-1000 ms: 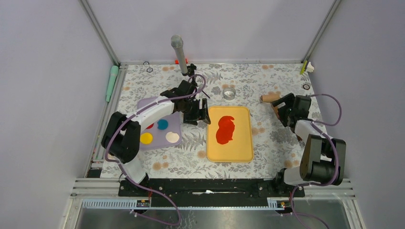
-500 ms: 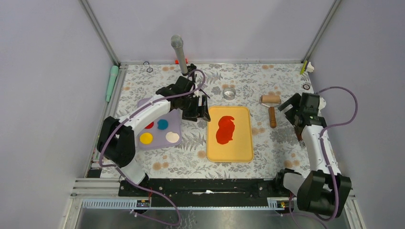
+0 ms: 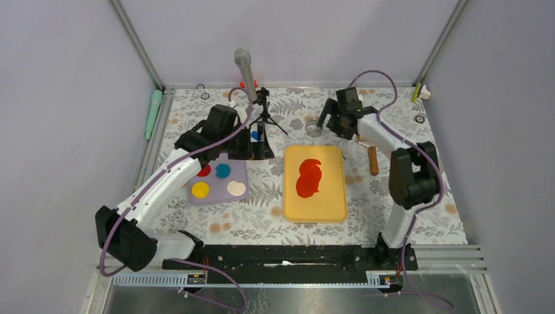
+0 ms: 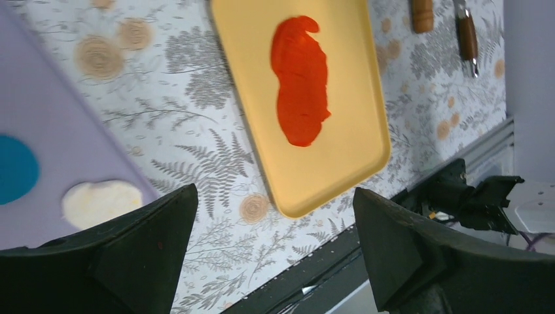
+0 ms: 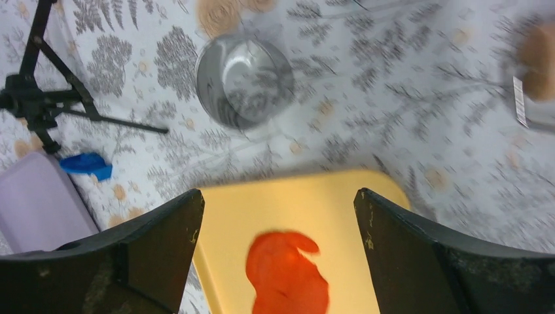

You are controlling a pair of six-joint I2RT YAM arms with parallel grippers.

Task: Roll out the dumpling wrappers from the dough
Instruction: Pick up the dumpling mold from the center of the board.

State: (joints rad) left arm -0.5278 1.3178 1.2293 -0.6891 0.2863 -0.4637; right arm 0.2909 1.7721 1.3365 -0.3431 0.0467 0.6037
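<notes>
Dough sheet point(image 3: 308, 178): red, rolled flat into an uneven oblong. It lies in the middle of the yellow tray point(image 3: 330, 206), at the centre of the bench.
Handling (judged): soft, light and limp, probably tacky against the tray. A pinch would stretch or tear it. It is better cut where it lies, or lifted only by a thin outer edge.
Red disc point(image 3: 205, 172): one finished wrapper on the purple board point(image 3: 218, 184), toward the left edge, beside blue, yellow and cream discs.
Metal ring point(image 3: 314, 127): stands on the bench just beyond the tray's far edge. It looks stiff and light, and is best gripped across its wall.
Rolling pin point(image 3: 373, 160): lies on the bench right of the tray, with no gripper touching it.
Right gripper point(image 5: 277, 191): fingers spread wide with nothing between them, hovering above the metal ring.
Left gripper point(image 4: 273, 193): fingers spread wide and empty, over the board's far corner.
Change from earlier: the right arm has swung from the right edge to the far middle. The left arm has drawn back from the tray's left rim. The dough sheet and rolling pin have not moved.
</notes>
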